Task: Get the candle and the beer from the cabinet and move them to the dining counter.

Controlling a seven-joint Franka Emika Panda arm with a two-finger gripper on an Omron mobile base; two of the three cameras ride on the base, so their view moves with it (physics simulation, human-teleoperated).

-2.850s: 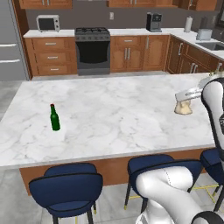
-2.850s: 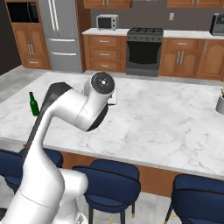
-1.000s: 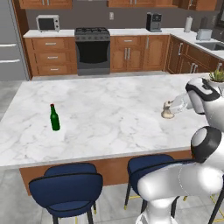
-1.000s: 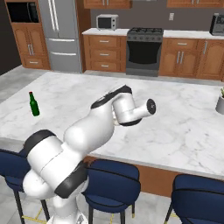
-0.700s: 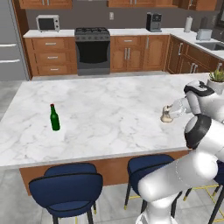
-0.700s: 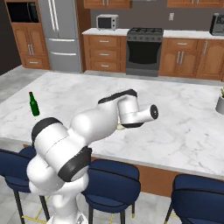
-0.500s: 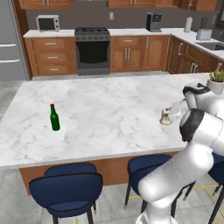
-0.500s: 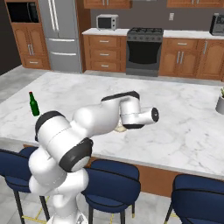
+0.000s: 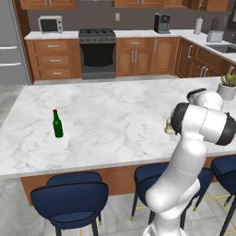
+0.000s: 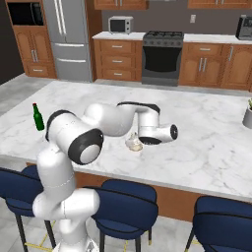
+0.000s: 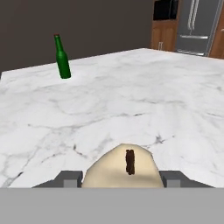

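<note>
One task item sits on the dining counter (image 9: 120, 110) and the other is held above it, well apart from each other. Locate the beer (image 9: 57, 124) first: it stands upright near the counter's left end in the left base view, red cap up, with bare marble all around it. In the hand view you see the same bottle (image 11: 61, 57) far off, upright against the dark background.

Next, locate the candle (image 10: 134, 142). In the right base view it is held above the counter surface, near the stool-side edge, directly beside the arm's wrist. In the left base view the candle (image 9: 170, 128) shows as a small pale shape partly hidden behind the white forearm. In the hand view the candle (image 11: 120, 168) is a cream dome with a short dark wick, seated between the two finger tips.

Check the gripper (image 11: 120, 179): its fingers (image 11: 69, 178) stand either side of the candle, clamped on it as far as the hand view shows. The hand lies roughly level, pointing along the counter toward the beer.

Note the navy stools (image 9: 70, 198) along the near edge, and the potted plant (image 9: 227, 86) at the counter's right end.
</note>
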